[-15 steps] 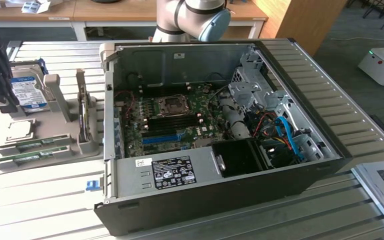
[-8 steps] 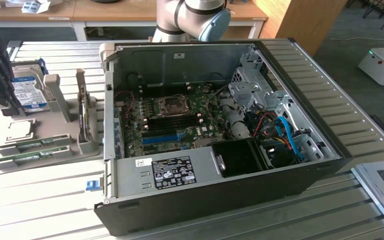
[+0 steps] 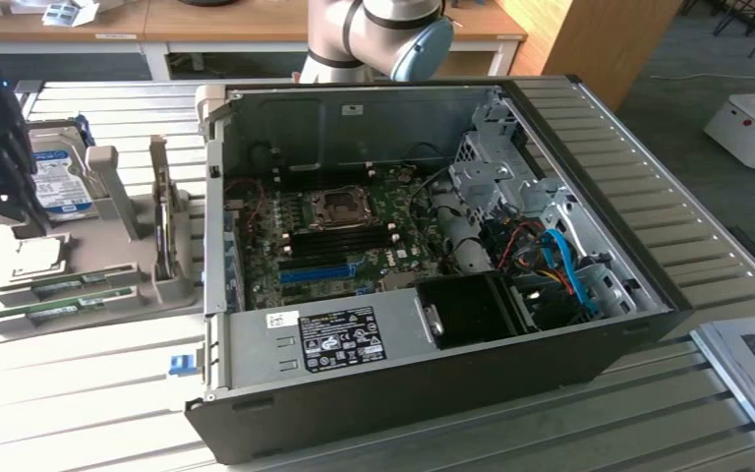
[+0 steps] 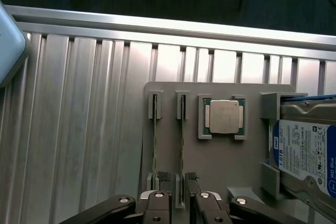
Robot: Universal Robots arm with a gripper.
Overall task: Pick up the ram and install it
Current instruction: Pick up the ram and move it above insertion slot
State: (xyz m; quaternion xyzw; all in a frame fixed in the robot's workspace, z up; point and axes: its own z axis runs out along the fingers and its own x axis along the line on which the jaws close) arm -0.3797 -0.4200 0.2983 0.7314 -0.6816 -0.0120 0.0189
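Note:
Two green ram sticks stand on edge in slots of a grey holder [image 4: 226, 156]. One ram stick [image 4: 182, 140] runs between my fingertips, and a second one [image 4: 155, 135] lies beside it. My gripper [image 4: 177, 178] hovers above the holder's end, open and holding nothing, its ribbed pads [image 4: 163, 175] either side of the nearer stick. In the exterior view the gripper [image 3: 4, 187] hangs at the far left over the holder [image 3: 115, 285], where both ram sticks [image 3: 70, 285] lie. The open computer case [image 3: 613, 324] shows its motherboard [image 3: 331, 241] with blue slots [image 3: 315, 273].
A silver processor chip [image 4: 224, 116] sits in the holder beside the sticks. A blue-and-white labelled hard drive [image 4: 307, 153] stands at the holder's other end, also seen as the hard drive [image 3: 56, 182]. The table is ribbed metal [image 4: 79, 129]. The arm's base [image 3: 377, 39] stands behind the case.

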